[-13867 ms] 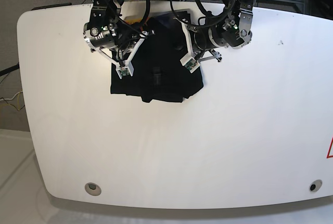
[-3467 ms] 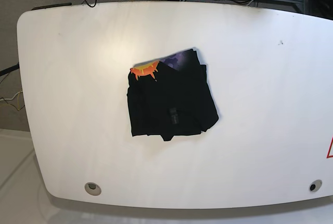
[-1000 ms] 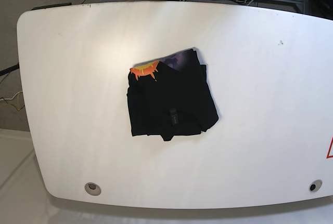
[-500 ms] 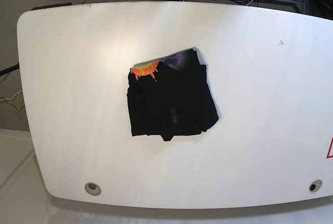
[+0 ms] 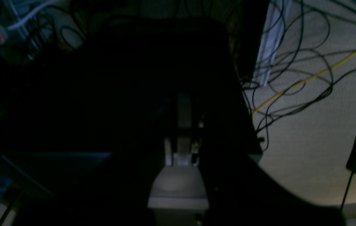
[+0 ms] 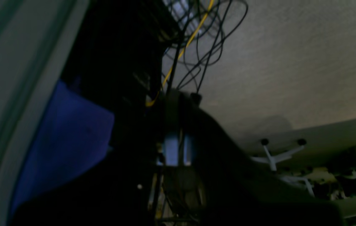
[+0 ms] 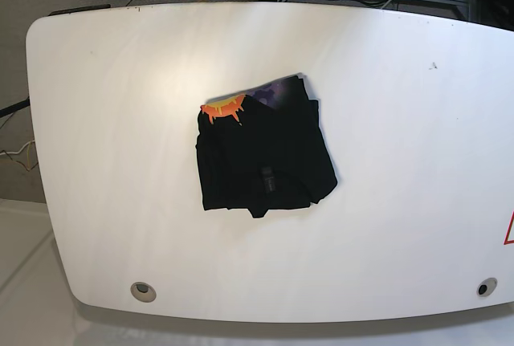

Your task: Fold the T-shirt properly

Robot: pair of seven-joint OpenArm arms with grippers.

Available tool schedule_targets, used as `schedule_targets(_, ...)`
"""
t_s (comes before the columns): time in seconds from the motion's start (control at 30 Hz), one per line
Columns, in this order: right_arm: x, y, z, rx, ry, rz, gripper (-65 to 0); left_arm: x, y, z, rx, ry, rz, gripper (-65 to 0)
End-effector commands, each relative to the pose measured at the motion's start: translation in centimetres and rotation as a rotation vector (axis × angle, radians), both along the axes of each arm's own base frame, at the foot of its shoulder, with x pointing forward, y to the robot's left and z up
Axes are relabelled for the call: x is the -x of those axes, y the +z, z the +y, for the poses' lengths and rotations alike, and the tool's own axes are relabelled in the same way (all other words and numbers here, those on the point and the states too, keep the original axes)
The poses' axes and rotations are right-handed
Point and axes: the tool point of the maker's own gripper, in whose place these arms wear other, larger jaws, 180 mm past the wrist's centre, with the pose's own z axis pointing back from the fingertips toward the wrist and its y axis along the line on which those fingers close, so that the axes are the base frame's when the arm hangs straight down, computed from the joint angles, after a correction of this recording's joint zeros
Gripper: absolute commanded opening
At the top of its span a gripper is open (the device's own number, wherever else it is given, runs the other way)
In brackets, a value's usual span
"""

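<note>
Base view: soft, black T-shirt (image 7: 263, 156) lies folded on the bench (image 7: 401, 161); grip edges. Both pincers closed, empty.

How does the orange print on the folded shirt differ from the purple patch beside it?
The orange print is bright, jagged and sits at the T-shirt's upper-left corner. The purple patch is dull, smooth-edged and lies to its right, along the top edge. Both peek out from under the black folds.
</note>
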Motion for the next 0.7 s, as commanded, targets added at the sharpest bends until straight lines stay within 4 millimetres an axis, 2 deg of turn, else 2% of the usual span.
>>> schedule_targets(0.0, 0.1, 0.0, -0.1, 0.004, 0.004, -0.003, -65.0, -0.5, 0.0, 0.3, -0.006, -0.004, -0.008, -65.0)
schedule_targets(0.17, -0.7, -0.4, -0.7, 0.034, 0.005, -0.051, -65.0, -1.3, 0.0, 0.2, -0.004, -0.005, -0.028, -65.0)
schedule_targets(0.33, -1.1, -0.5, -0.9, 0.047, 0.006, -0.073, -65.0, -2.8, -0.2, -1.3, 0.02, -0.002, -0.07, -65.0)
schedule_targets(0.67, -1.1, -0.5, -0.9, 0.049, 0.006, -0.076, -65.0, -5.2, -0.1, -2.5, 0.052, -0.078, -0.194, -65.0)
